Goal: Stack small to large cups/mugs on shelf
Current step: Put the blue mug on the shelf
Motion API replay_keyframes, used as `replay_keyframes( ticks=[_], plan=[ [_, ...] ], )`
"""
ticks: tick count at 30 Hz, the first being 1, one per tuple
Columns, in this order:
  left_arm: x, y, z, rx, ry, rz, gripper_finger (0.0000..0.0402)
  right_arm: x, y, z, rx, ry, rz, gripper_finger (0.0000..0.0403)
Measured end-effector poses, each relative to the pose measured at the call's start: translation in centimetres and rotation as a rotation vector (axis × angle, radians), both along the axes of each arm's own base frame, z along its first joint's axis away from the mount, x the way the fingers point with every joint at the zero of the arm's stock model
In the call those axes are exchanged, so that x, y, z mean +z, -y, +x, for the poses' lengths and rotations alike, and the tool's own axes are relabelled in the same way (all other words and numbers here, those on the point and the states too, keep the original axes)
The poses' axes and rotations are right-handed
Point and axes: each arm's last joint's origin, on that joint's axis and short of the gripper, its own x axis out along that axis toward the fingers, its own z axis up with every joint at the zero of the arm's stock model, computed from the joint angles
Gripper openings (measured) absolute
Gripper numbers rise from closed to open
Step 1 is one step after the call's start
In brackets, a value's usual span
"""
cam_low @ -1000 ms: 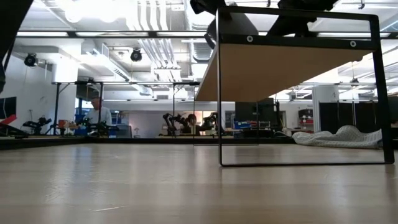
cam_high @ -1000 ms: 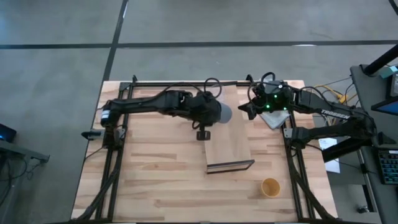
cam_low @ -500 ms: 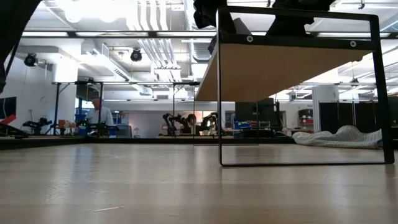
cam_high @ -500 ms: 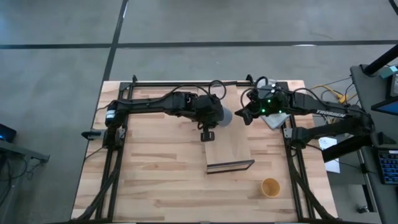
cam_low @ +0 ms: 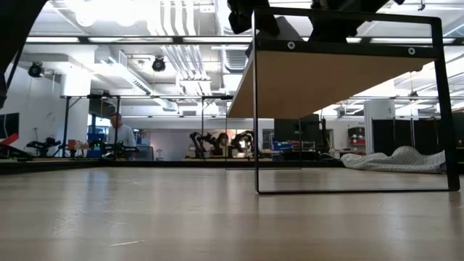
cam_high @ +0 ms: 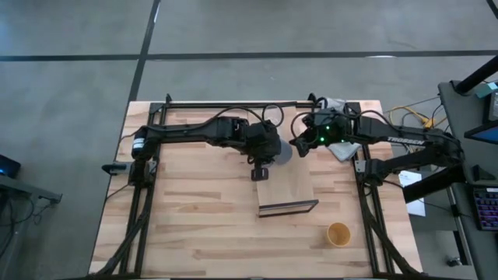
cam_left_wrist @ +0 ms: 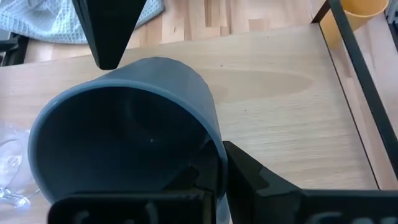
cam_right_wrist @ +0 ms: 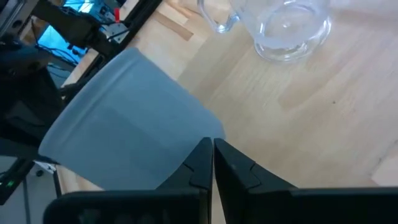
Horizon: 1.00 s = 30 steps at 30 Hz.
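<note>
The blue-grey mug (cam_high: 282,152) (cam_left_wrist: 124,130) lies tilted on its side over the far end of the light-wood shelf (cam_high: 286,185), its mouth toward my left gripper (cam_high: 266,149) (cam_left_wrist: 217,163), which is shut on its rim. My right gripper (cam_high: 299,145) (cam_right_wrist: 208,149) is shut, with its tips at the mug's outer wall (cam_right_wrist: 130,137). The small clear glass cup (cam_right_wrist: 287,25) stands on the shelf board beside the mug. The yellow-orange cup (cam_high: 338,233) stands on the tabletop near the front right. My left gripper pinches the mug's rim (cam_left_wrist: 214,149), one finger inside the mug and one outside against its wall. The fingers come from the table's left, slanting downward. The mug sits tilted on its side in the hold, over the shelf. My right gripper's shut fingertips (cam_left_wrist: 106,59) stand at the mug's outer wall; I cannot tell whether they touch it.
A white cloth (cam_high: 343,149) lies on the tabletop to the right of the shelf's far end. The shelf's dark metal frame (cam_low: 348,190) stands on the slatted tabletop. In the low view a person stands in the room behind the table.
My right gripper has gone toward the table's left, up to the mug. My left gripper has carried the mug a little toward the table's right and near edge, over the shelf's far end.
</note>
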Motion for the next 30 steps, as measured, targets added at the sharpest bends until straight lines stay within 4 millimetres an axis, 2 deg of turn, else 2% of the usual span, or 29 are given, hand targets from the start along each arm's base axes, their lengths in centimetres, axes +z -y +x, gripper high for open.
replay_keyframes(
  ticks=[10,18,30],
  plan=[
    [-0.1,0.0,0.2,0.000,0.016,-0.005,0.0000,0.0,-0.8,0.2,0.003,0.002,0.009,0.0008],
    [-1.4,-0.3,0.6,0.034,-0.041,-0.006,0.0000,-0.1,-1.3,0.3,-0.006,0.003,0.020,0.0008],
    [-1.2,-0.3,0.8,0.036,-0.018,-0.004,0.0000,-0.3,-1.2,0.4,-0.046,0.004,0.007,0.0008]
  ],
)
